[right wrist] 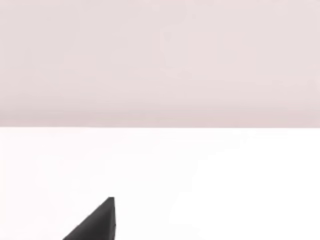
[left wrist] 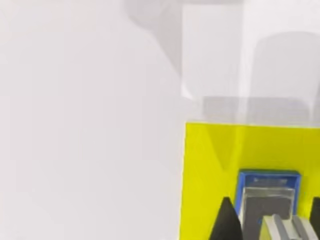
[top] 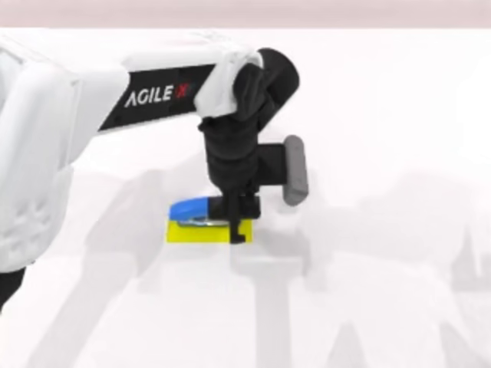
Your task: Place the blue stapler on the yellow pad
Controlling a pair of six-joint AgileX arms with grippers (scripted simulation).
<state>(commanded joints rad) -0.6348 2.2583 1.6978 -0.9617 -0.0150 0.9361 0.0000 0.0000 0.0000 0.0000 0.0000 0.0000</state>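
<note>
One blue stapler (top: pixel 192 210) over one yellow pad (top: pixel 188 232)

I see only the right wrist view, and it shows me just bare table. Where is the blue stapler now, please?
Observer: Over the yellow pad, along its far edge in the top view.
Operator: Does an arm hold it?
Observer: Yes. The left end effector is closed on the blue stapler, at its right end.
Operator: Does it overhang the pad?
Observer: In the left wrist view, yellow shows past the stapler's end and side. The right arm does not appear in the top view.
</note>
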